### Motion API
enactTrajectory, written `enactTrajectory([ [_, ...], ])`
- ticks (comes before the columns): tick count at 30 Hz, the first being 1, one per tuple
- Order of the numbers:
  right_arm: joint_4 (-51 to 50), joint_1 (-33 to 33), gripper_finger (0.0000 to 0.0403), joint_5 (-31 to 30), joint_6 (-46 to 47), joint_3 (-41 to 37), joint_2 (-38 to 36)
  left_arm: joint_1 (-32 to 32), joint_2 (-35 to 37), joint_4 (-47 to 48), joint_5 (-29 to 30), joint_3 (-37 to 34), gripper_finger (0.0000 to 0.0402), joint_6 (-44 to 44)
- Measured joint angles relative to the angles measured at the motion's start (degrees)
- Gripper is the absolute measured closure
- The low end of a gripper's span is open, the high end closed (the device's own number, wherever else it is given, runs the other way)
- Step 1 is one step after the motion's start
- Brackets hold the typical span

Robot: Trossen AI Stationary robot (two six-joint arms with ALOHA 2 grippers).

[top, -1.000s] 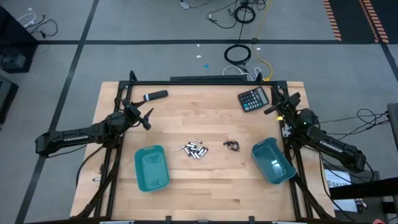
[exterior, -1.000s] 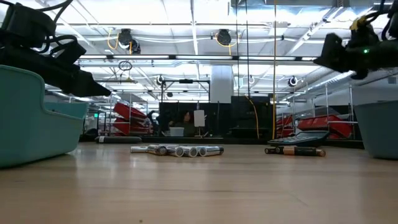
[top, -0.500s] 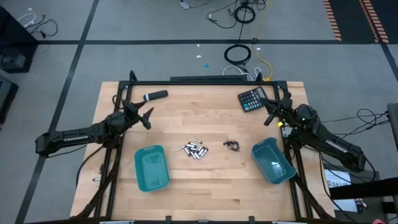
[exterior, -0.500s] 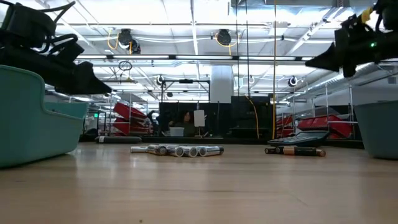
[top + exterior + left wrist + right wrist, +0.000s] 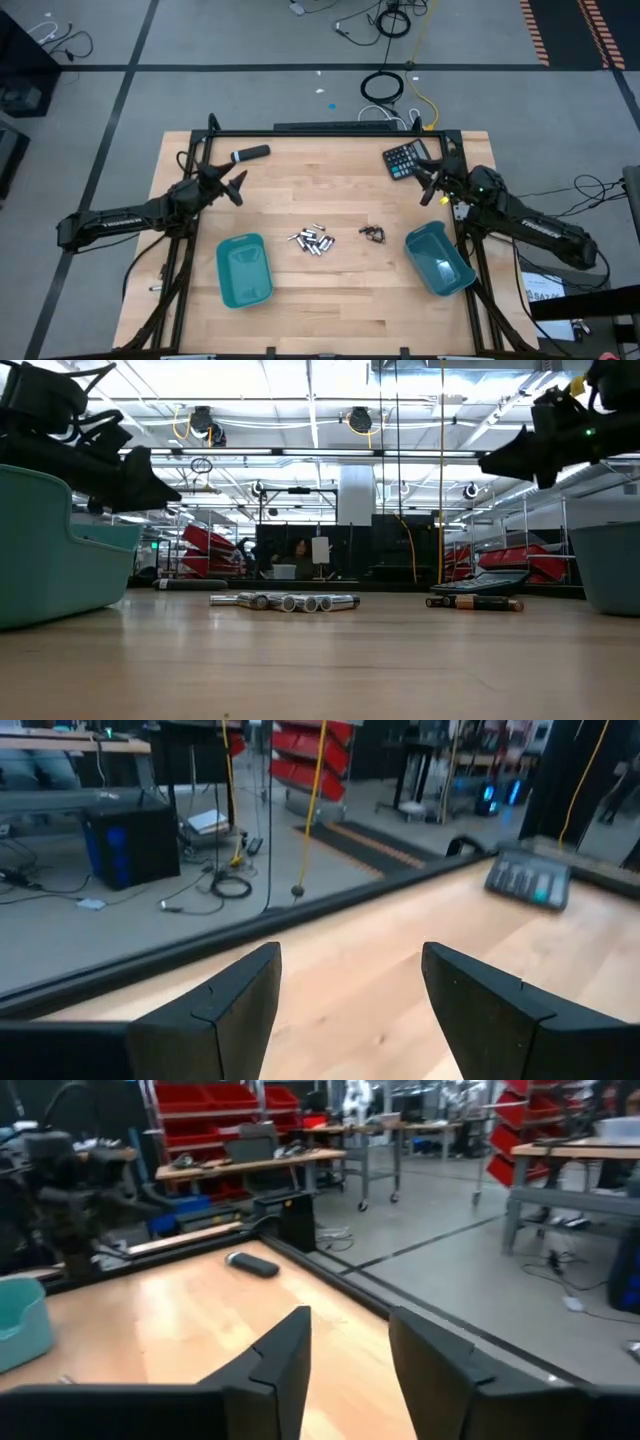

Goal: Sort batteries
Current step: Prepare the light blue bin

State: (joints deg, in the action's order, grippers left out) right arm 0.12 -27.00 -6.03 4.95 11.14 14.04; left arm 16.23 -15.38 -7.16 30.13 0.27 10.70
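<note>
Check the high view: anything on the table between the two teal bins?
Yes. Between the left teal bin and the right teal bin lie the silvery battery cluster and a smaller dark battery clump, both on bare wood, clearest in the high view.

2 teal bins [image 5: 244, 270], 1 calculator [image 5: 407, 159], 1 marker-like cylinder [image 5: 250, 154], and between the bins 2 battery clusters [image 5: 311, 241], individual cells too small to count.

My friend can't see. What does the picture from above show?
Little batteries lie in the middle of a wooden table, between two teal bins. The left gripper and right gripper hover open, holding nothing.
</note>
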Motion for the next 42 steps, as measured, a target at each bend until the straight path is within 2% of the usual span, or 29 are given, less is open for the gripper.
enactTrajectory([
  [2,0.58,1.65,0.0269,-0.68,0.0,1.57,2.69,0.0,0.02,-1.87,-0.82,0.0,0.0149,-0.39],
  [7,1.24,6.24,0.0274,-2.64,-0.16,7.03,10.9,-0.02,0.0,-5.14,-10.75,0.47,0.0149,-2.86],
  [9,2.51,8.03,0.0274,-2.5,-1.59,9.17,13.72,-0.17,0.0,-8.9,-12.53,0.98,0.0149,-4.73],
  [12,10.6,10.31,0.0269,0.33,-2.75,10.9,16.38,-0.26,0.02,-14.82,-13.62,1.05,0.0149,-5.2],
  [14,17.38,11.13,0.0264,0.15,1.99,11.27,17.55,-0.22,0.02,-18.1,-13.62,1.07,0.0149,-5.25],
  [19,24.24,10.92,0.026,-0.18,18.87,11.35,19.09,-0.22,0.02,-20.92,-13.22,1.32,0.0149,-3.7],
  [21,19.94,10.88,0.0262,1.21,21.16,12.56,19.13,-0.24,0.0,-17.59,-16.76,3.02,0.0149,-2.42],
  [24,11.44,11.23,0.0267,6.89,19.71,15.43,19.77,-1.3,-0.69,-10.15,-22.88,7.91,0.0149,-2.11],
  [27,5.24,13.77,0.0268,8.79,19.76,18.37,22.15,-4.22,-2.9,-0.03,-24.62,15.34,0.0149,-2.2],
  [29,-0.5,16.63,0.0268,6.65,19.1,21.16,24.47,-6.97,-5.57,9.83,-22.98,21.35,0.0149,-2.44],
  [34,-14.97,24.23,0.0268,-6.34,16.44,28.4,32.57,-14.67,-15.9,32.37,-12.81,33.31,0.0149,-0.47],
  [39,-21.92,29.25,0.0268,-7.76,16.2,34.23,39.9,-20.59,-28.2,48.06,-11.03,41.8,0.0149,6.64],
  [42,-27.48,32.07,0.0268,-11.92,16.27,37.2,43.9,-24.11,-35.82,56.07,-10.58,45.06,0.0149,11.22],
])
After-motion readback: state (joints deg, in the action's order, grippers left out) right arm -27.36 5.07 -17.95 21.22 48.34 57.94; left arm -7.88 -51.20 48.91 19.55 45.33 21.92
